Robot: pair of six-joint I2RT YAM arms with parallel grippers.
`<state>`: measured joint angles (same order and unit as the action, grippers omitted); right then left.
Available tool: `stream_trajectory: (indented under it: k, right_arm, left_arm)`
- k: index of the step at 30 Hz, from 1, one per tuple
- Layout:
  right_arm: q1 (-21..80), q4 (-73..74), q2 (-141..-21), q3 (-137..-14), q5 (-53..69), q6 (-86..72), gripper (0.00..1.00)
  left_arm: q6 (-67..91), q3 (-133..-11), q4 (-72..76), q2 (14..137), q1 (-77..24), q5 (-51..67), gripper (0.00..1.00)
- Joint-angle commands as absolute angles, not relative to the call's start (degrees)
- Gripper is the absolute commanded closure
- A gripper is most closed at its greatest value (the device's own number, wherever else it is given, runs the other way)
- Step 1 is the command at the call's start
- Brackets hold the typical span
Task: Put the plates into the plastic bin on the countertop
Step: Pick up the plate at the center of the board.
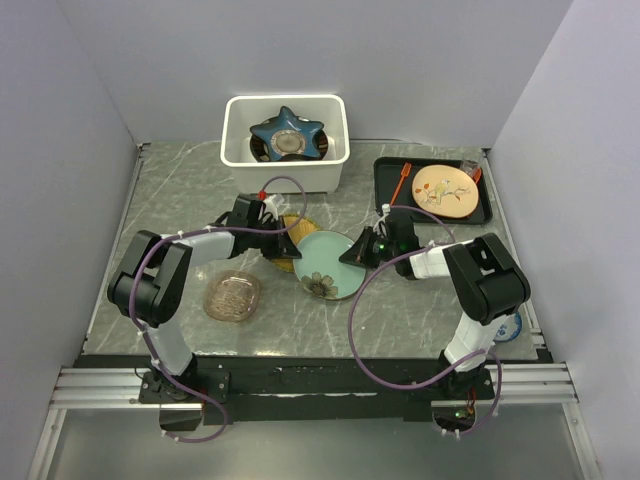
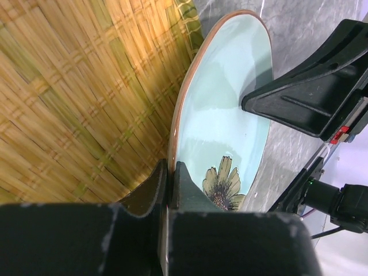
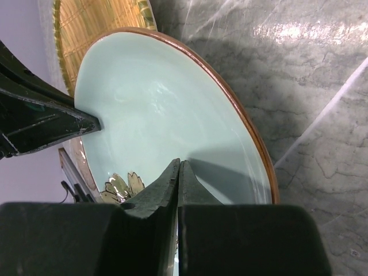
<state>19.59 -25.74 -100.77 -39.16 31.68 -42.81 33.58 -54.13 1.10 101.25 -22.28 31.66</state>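
Observation:
A pale green flowered plate lies mid-table, its left edge over a woven straw mat. My left gripper is shut on that plate's brown left rim; in the left wrist view the rim runs between the two pads. My right gripper is shut with nothing between its fingers, its tips at the plate's inner surface near the right rim. The white plastic bin stands at the back with a blue star-shaped plate in it. An amber glass plate sits front left.
A black tray at the back right holds a tan round plate and an orange utensil. A small blue-patterned dish shows behind my right arm's base. Grey walls close in the marble countertop on three sides.

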Motion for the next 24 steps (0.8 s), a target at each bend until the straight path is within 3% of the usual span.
stream_trajectory:
  k: [1, 2, 6, 9, 16, 24]
  right_arm:
    - [19.2, -26.7, -98.5, -39.4, 32.6, -42.9, 0.89]
    - [19.2, -26.6, -97.9, -39.3, 32.6, -42.9, 0.87]
    - [19.1, -25.6, -93.5, -39.0, 32.5, -43.4, 0.62]
    - [18.6, -25.3, -89.5, -38.3, 32.0, -43.9, 0.49]
    - [17.6, -22.2, -80.7, -36.4, 27.3, -42.8, 0.35]
    - [15.4, -22.3, -79.0, -33.8, 27.3, -42.7, 0.30]
  left_arm:
    - [33.4, -56.4, 0.6, 99.5, -22.1, 30.2, 0.99]
    - [33.5, -56.5, 0.4, 99.3, -22.1, 30.1, 0.99]
    - [33.6, -57.6, 0.1, 97.9, -22.1, 29.6, 0.99]
    - [33.6, -58.5, -2.4, 96.7, -22.1, 29.2, 0.99]
    - [34.0, -59.7, -3.7, 94.0, -22.0, 29.3, 0.99]
    - [35.1, -59.6, -3.9, 90.2, -20.1, 31.1, 0.99]
